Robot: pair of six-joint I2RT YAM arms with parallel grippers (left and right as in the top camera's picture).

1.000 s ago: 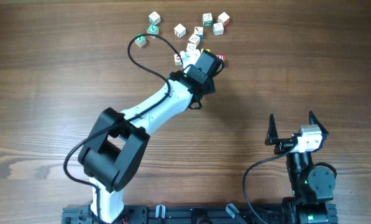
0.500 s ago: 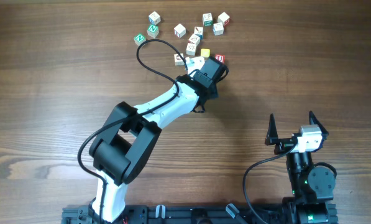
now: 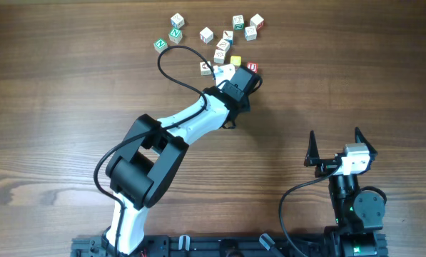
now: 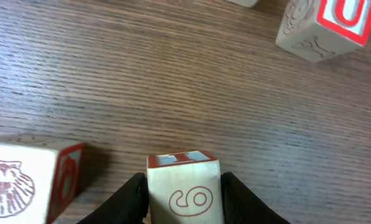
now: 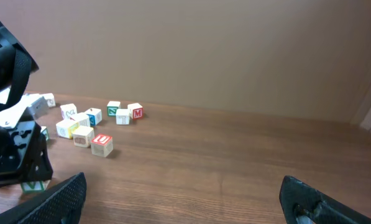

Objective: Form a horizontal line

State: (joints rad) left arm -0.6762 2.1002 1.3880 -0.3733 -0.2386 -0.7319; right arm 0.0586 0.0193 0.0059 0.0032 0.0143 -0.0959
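My left gripper (image 3: 227, 72) (image 4: 184, 184) is part open around a white cube (image 4: 185, 200) whose face shows a red-outlined "6" and whose top face is red-edged. The cube stands on the wood, let go. To its left sits a white cube with a brownish-red shell picture (image 4: 11, 186) (image 3: 205, 68). To its right, apart, sits the red "U" cube (image 4: 325, 25) (image 3: 252, 67) (image 5: 102, 144). The three lie in a triangle. My right gripper (image 3: 337, 148) (image 5: 185, 205) is open and empty, far off at the front right.
A yellow cube (image 3: 235, 61) sits just behind the three. Several loose cubes (image 3: 222, 46) are scattered further back, among them green "N" cubes (image 3: 160, 45) (image 3: 175, 33). The left arm's black cable (image 3: 171, 68) loops over the wood to the left.
The left arm's elbow has swung to the right. Its gripper has stayed at the cubes. The right arm has not moved.
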